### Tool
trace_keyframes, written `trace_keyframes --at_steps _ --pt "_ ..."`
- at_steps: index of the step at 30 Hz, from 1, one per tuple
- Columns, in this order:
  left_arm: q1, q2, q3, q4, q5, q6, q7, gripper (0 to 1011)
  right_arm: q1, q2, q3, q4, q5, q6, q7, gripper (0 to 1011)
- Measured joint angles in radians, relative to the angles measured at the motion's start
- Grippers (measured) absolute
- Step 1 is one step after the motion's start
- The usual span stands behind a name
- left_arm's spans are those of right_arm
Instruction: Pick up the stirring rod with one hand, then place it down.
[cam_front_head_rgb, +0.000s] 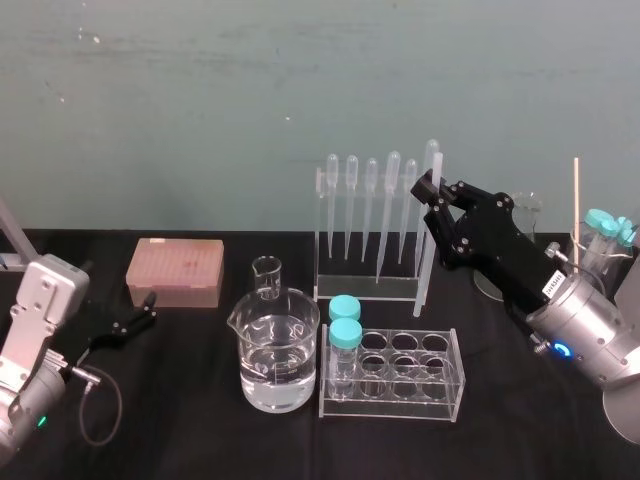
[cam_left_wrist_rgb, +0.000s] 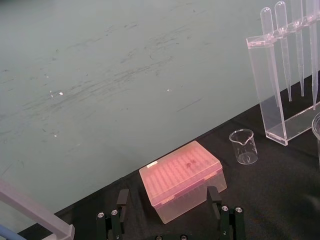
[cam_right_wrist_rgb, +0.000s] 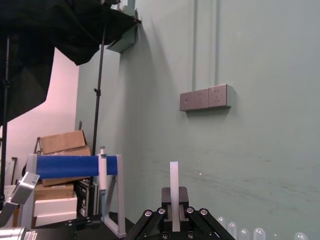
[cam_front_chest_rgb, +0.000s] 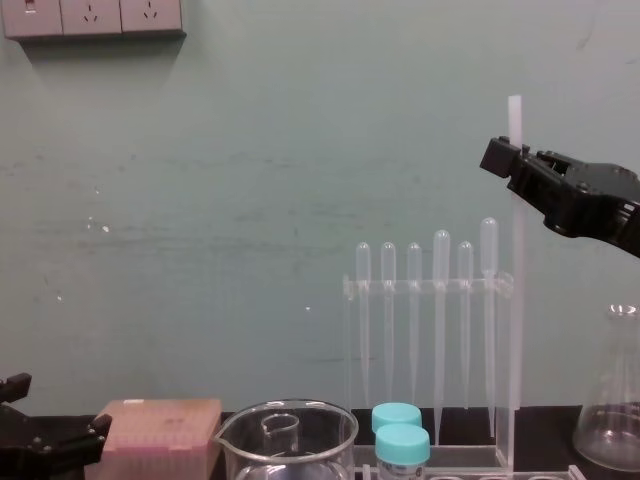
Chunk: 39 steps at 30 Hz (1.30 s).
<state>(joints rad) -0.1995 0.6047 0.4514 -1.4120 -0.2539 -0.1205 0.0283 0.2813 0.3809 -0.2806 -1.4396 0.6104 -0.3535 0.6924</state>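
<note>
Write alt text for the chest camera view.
The black right gripper grips a long translucent-white stirring rod near its top, holding it upright beside a clear pipette rack. The black left gripper sits low at the left, by a pink box.

Lab bench. Black table (cam_front_head_rgb: 180, 400): pipette rack (cam_front_head_rgb: 368, 215) at 12 o'clock, water-filled beaker (cam_front_head_rgb: 275, 360) and capped-tube rack (cam_front_head_rgb: 400, 378) at centre, pink tip box (cam_front_head_rgb: 175, 270) at 10, glass flask (cam_front_chest_rgb: 612, 410) at 3.

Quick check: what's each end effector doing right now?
Left end effector: open, empty.
Right end effector: shut on the rod, gripping it near its top.
</note>
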Motion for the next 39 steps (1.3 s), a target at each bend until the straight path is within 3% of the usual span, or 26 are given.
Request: trace_keyframes --at_steps 16,29,39 --pt "0.0 0.0 0.0 0.0 0.0 0.0 0.0 1000 0.032 0.0 -0.031 0.101 0.007 -0.014 0.025 69" --pt "0.0 0.0 0.0 0.0 0.0 0.0 0.0 1000 0.072 -0.027 -0.053 0.203 -0.006 -0.013 0.035 69" --pt "0.0 0.0 0.0 0.0 0.0 0.0 0.0 1000 0.107 -0.057 -0.065 0.279 -0.002 -0.052 0.078 69"
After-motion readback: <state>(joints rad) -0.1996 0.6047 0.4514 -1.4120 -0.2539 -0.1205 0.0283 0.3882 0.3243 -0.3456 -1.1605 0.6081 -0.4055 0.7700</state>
